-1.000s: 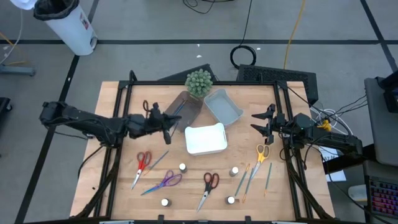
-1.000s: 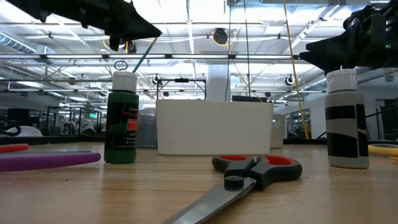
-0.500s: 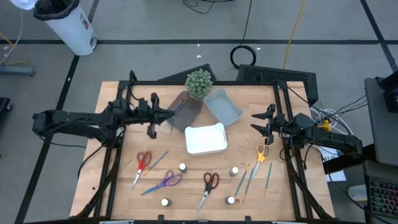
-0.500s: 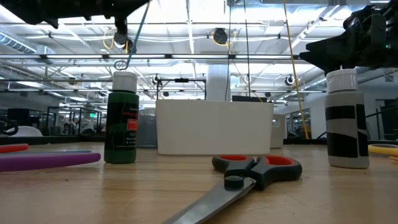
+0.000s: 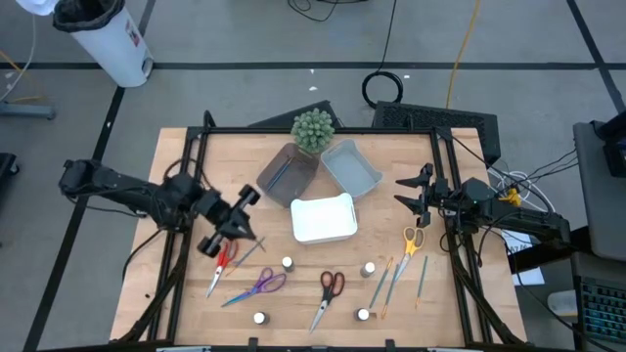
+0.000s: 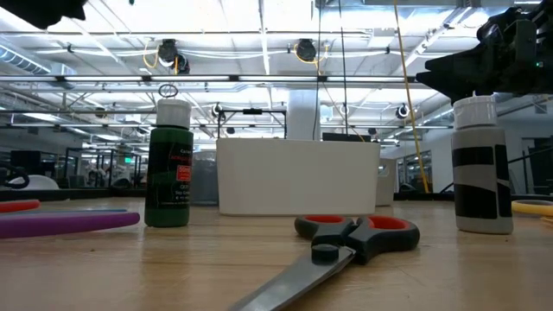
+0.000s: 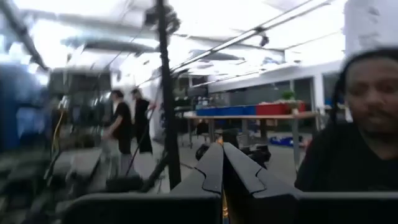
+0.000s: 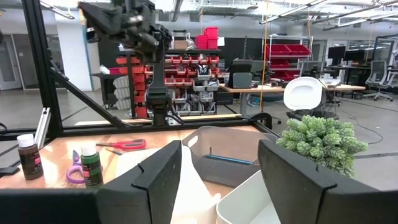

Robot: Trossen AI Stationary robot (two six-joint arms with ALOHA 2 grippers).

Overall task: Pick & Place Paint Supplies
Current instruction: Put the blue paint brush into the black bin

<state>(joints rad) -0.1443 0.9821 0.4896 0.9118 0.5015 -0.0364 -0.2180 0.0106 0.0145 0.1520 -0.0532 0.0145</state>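
Taking the white tray (image 5: 324,218) at the table's middle as the landmark, the left gripper (image 5: 227,228) hangs to its left, above the red-handled scissors (image 5: 224,256) and a thin brush (image 5: 248,252) lying just beside them; its fingers (image 7: 222,168) are pressed together and a thin brush shows between them. The right gripper (image 5: 412,191) waits to the tray's right with its fingers (image 8: 163,177) standing apart and empty, above the yellow-handled scissors (image 5: 411,241). One brush (image 5: 279,175) already lies in the brown tray (image 5: 290,177) behind the white one, while most supplies are still on the wood in front: purple-handled scissors (image 5: 260,286), another red pair (image 5: 329,291), four small white-capped bottles (image 5: 288,263) and three brushes (image 5: 395,277). The likeliest trouble, I judge, is the closed left fingers coming down on the scissors, which would shove them into the neighbouring brush. A thin brush lying flat could also slip from a pinch, and a clipped bottle would topple and roll.
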